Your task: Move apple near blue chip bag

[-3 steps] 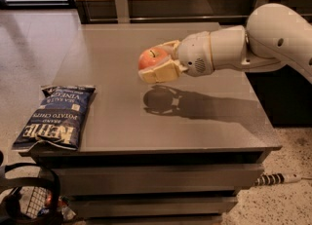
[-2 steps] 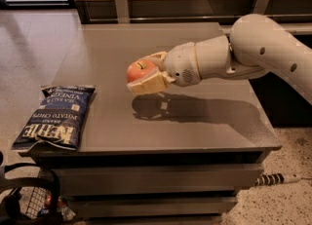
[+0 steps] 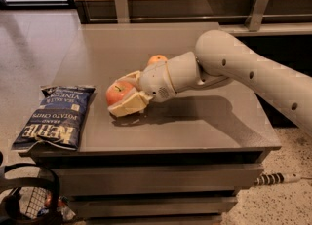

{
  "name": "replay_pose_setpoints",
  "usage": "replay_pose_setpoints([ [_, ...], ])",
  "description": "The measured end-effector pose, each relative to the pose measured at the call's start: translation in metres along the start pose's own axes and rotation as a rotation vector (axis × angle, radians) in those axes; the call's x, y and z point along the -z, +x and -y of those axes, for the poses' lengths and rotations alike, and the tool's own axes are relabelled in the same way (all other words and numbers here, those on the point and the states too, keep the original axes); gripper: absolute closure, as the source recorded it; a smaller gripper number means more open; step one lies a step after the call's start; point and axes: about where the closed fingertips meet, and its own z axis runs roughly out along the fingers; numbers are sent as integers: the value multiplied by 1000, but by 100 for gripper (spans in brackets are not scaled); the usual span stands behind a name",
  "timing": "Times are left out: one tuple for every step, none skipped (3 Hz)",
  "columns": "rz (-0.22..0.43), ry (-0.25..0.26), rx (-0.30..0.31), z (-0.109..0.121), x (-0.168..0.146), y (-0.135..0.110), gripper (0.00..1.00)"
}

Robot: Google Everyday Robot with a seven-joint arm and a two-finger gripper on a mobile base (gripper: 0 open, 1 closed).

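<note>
On the table point(image 3: 195, 131), at its left front edge, lies the blue chip bag point(image 3: 52, 118), flat, its white lettering upside down from this view. Just to its right, apart from it by a narrow strip of bare table, is the apple point(image 3: 117, 92) (red with yellow patches, stem up). It is held in the hand point(image 3: 125, 95), one pale finger above and one below, closed around it. The hand is low over the table; whether it touches cannot be told. Behind the wrist sits an orange fruit point(image 3: 157, 59), partly hidden. The white arm point(image 3: 243, 68) reaches in from the right.
</note>
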Motion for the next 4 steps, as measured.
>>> replay_pose_setpoints([
  [-10,-50,7,-8,-17,5,100],
  [-9,-52,8,-9,-18,4,82],
  [-9,-55,10,-10,-20,3,59],
  [-9,-58,11,-11,-21,3,36],
])
